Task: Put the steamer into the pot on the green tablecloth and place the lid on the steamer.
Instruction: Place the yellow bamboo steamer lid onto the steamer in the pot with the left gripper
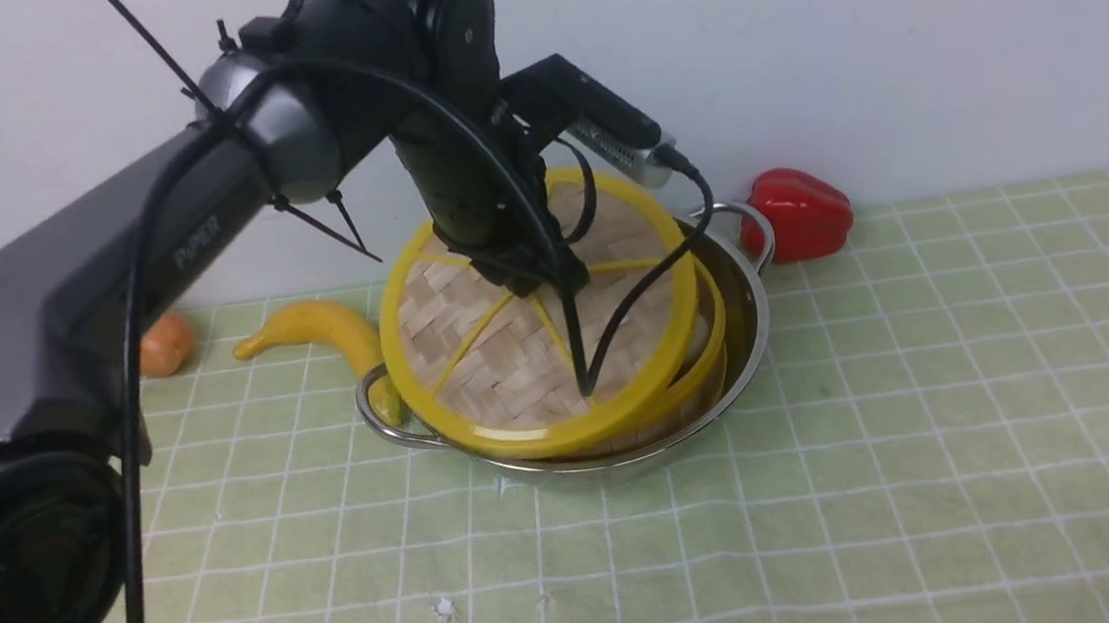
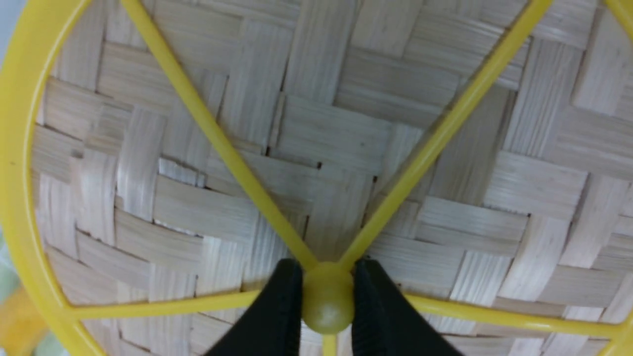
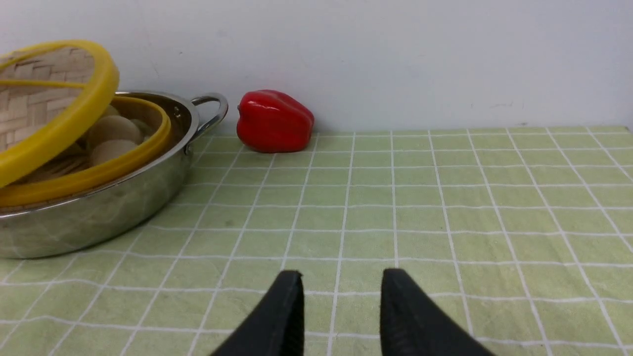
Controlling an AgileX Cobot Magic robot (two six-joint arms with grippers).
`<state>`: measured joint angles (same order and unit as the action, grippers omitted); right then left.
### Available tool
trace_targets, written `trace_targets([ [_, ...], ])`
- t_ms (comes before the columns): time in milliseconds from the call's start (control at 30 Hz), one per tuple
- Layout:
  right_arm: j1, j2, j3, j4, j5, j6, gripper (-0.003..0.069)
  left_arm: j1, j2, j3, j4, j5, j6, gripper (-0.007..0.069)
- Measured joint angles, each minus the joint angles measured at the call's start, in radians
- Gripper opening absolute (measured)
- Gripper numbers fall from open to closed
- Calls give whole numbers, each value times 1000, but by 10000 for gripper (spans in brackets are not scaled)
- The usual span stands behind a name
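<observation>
Left wrist view shows the left gripper (image 2: 327, 269) pinching the yellow knob (image 2: 328, 306) of the lid (image 2: 316, 123). The lid hangs tilted over the steamer (image 3: 160, 141), and buns (image 3: 111, 131) peek out. The steamer sits inside the pot (image 3: 99, 217) on the green tablecloth (image 1: 925, 420). The right gripper (image 3: 341, 274) is apart from the pot, its fingers spread and holding nothing. A red bell pepper (image 3: 274, 121) lies near the pot.

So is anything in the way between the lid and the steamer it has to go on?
Nothing visible. The lid hangs tilted over the steamer, pinched at its knob by the left gripper. The steamer sits open in the pot, and only its buns lie under the lid.
</observation>
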<state>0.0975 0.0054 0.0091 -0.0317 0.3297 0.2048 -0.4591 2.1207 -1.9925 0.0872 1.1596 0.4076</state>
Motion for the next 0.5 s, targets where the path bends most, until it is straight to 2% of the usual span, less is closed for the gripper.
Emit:
trace_targets([
  [500,0,0,0,0,0,0,240,0,40,-3,-49,-104,74,120],
])
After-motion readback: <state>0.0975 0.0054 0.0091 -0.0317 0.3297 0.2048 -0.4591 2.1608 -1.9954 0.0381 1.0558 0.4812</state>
